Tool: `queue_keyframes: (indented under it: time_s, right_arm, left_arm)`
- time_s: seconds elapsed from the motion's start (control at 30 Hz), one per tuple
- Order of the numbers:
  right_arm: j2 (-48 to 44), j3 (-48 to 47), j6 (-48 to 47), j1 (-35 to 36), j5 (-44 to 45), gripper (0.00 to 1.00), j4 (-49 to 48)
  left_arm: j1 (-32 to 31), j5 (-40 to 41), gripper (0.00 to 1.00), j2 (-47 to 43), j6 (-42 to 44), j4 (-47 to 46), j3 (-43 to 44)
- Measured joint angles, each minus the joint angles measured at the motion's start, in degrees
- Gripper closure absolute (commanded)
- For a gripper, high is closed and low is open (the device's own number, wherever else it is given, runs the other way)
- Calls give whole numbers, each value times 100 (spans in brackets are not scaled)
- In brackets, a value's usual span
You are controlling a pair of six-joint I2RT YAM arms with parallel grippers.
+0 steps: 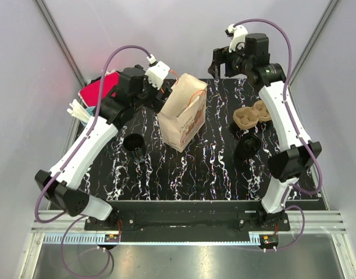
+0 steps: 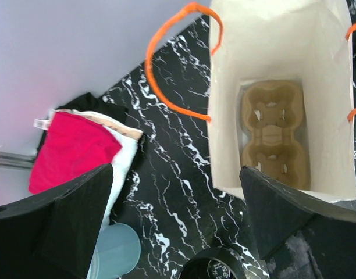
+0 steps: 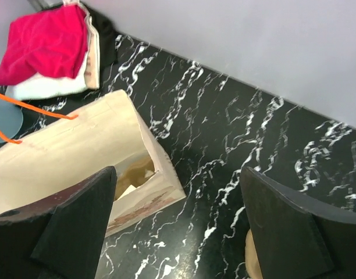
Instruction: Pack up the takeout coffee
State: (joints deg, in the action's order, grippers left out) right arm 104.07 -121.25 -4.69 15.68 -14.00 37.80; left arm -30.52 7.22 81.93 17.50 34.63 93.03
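Broadly, the black marbled table [image 1: 213, 174] fills the workspace, and a white paper bag [image 1: 181, 116] with orange handles stands open-mouthed on its far middle, leaning slightly. The left arm reaches over the far-left part of the table, and the left gripper [image 2: 175, 174] hangs above the tabletop just beside the bag's rim. Its fingers are spread wide with nothing between them. The right arm stretches to the far edge, where the right gripper [image 3: 178, 171] is held high over bare table. Its fingers are also parted wide and hold nothing.

A stack of folded cloths [image 1: 99, 87], red on top of white, lies at the far-left edge, well apart from the bag. One brown pulp cup carrier [image 2: 275, 133] lies flat on the bottom of the bag. A second carrier [image 1: 252, 115] sits on the table to the right of the bag, beside the right arm. One black coffee cup [image 1: 133, 143] stands to the left of the bag, near the left arm. Another black cup [image 1: 248, 145] stands just in front of the second carrier. A pale blue cup stands near the cloths.
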Motion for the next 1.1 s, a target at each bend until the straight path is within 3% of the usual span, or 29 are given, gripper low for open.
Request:
queue_keyframes:
  time_s: [0.4,1.1]
  right_arm:
    - [463,-363,122,0,-796,8,728]
    - [474,-1025,-911,160,-1250,5,2430]
  left_arm:
    - [7,-146,1,378,-44,68,20]
    - [28,-286,1,378,-131,85,20]
